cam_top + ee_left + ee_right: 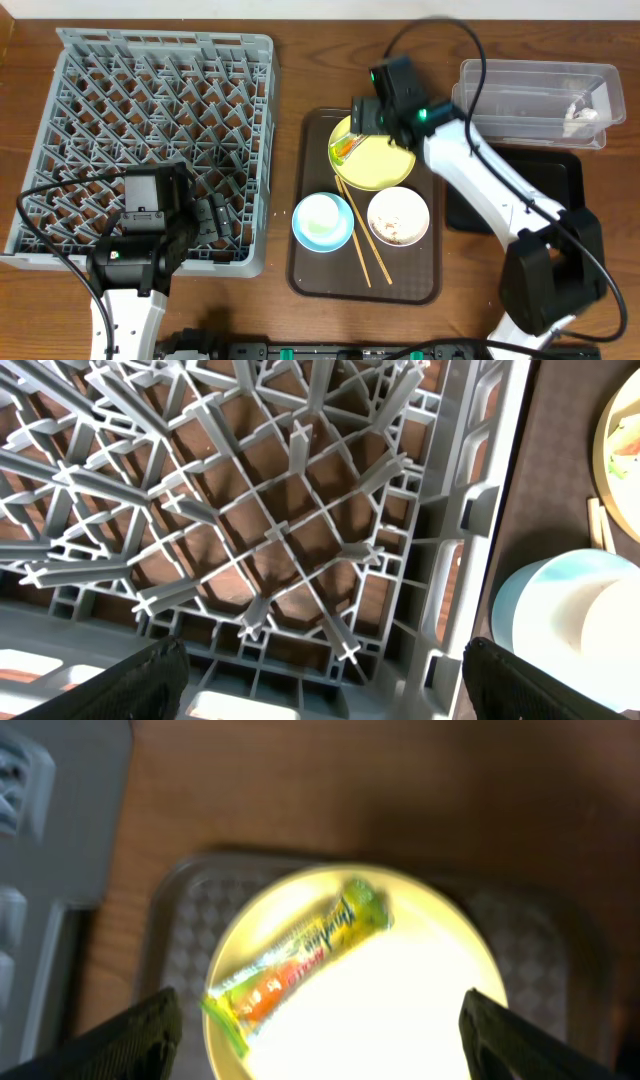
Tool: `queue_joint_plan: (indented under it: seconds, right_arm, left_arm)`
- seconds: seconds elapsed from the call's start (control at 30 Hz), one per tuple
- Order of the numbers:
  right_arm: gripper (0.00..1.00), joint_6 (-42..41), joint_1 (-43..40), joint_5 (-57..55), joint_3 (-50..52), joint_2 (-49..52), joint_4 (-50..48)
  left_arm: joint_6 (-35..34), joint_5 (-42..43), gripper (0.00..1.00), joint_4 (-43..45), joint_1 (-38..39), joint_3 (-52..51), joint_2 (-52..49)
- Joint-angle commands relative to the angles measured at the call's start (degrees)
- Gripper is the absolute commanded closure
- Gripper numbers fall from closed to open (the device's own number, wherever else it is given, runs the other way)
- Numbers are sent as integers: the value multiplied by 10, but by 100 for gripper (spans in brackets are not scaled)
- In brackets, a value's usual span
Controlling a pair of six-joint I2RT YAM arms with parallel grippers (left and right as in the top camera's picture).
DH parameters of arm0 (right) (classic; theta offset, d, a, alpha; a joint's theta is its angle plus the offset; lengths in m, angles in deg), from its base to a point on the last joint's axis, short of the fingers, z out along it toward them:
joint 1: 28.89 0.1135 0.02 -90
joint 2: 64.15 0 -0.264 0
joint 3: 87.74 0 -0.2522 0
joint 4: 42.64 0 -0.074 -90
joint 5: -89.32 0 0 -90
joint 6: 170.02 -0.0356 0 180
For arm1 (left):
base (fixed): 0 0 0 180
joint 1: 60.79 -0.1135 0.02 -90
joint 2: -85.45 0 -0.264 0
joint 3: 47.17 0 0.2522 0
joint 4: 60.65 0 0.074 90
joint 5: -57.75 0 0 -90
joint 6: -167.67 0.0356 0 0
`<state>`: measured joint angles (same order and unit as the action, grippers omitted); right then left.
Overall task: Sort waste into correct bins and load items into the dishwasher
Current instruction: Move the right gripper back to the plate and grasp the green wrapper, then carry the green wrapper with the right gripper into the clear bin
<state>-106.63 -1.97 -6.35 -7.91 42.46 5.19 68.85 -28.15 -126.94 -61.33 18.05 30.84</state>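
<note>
The green-and-orange wrapper (347, 146) lies on the yellow plate (385, 166) at the back of the brown serving tray (310, 270); it also shows in the right wrist view (300, 955) on the plate (400, 1010). My right gripper (366, 118) (318, 1045) hovers open above the plate, empty. The white cup (322, 216) sits in the light blue bowl (340, 238). The white bowl (398, 216) holds beige leftovers. Chopsticks (360, 238) lie between the bowls. My left gripper (205, 218) (325, 685) is open over the grey dish rack's (150, 100) near right corner.
A clear tub (535, 100) at the back right holds a white scrap (580, 116). A black tray (565, 190) lies in front of it, partly under my right arm. The blue bowl's rim (530, 595) shows in the left wrist view beside the rack (250, 510).
</note>
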Motion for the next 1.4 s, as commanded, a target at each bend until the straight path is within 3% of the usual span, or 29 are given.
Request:
queue_joint_plan:
  seconds: [0.0,0.23,0.7,1.0,1.1,1.2,1.37]
  right_arm:
    - [12,-5,3,-5,-101,44,57]
    - [12,-54,9,17,-146,154,115]
    - [19,-98,24,10,-146,218,113]
    - [43,-111,25,10,-146,242,137]
    - [66,-111,25,10,-146,242,137]
    - [96,-111,23,10,-147,239,147]
    - [99,-87,6,3,-147,202,165]
  left_arm:
    - [-1,-1,11,-1,3,14,0]
    - [-1,-1,11,-2,3,14,0]
    - [-1,-1,11,-2,3,13,0]
    - [-1,-1,11,-2,3,13,0]
    - [-1,-1,11,-2,3,13,0]
    - [-1,-1,11,-2,3,13,0]
    - [-1,-1,11,-2,3,13,0]
